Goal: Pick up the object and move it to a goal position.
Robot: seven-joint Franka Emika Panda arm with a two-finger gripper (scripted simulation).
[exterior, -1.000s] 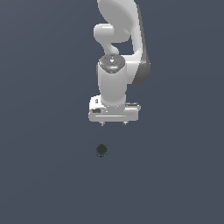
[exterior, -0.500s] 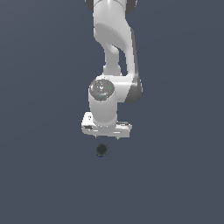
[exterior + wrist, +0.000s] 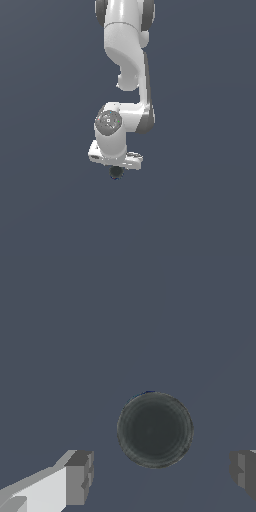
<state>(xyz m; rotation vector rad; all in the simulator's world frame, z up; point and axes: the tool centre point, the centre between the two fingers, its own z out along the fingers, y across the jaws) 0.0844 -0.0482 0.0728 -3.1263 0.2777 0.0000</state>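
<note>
The object is a small dark grey-black can (image 3: 116,173) on the flat grey floor, partly hidden under the white hand in the exterior view. In the wrist view the can (image 3: 155,429) is large and round, lying between the two fingers but a little ahead of their tips. My gripper (image 3: 116,166) is right above the can, low and close to it. It also shows in the wrist view (image 3: 162,474), open, with one grey fingertip (image 3: 80,477) on one side and the other (image 3: 243,473) at the picture's edge. Nothing is held.
The white arm (image 3: 127,60) comes down from the top of the exterior view. The plain dark grey floor (image 3: 200,200) lies all round, with no other object in sight.
The arm has come down and toward the can over the last second. The gripper, earlier well above the can, now sits right over it and hides part of it.
</note>
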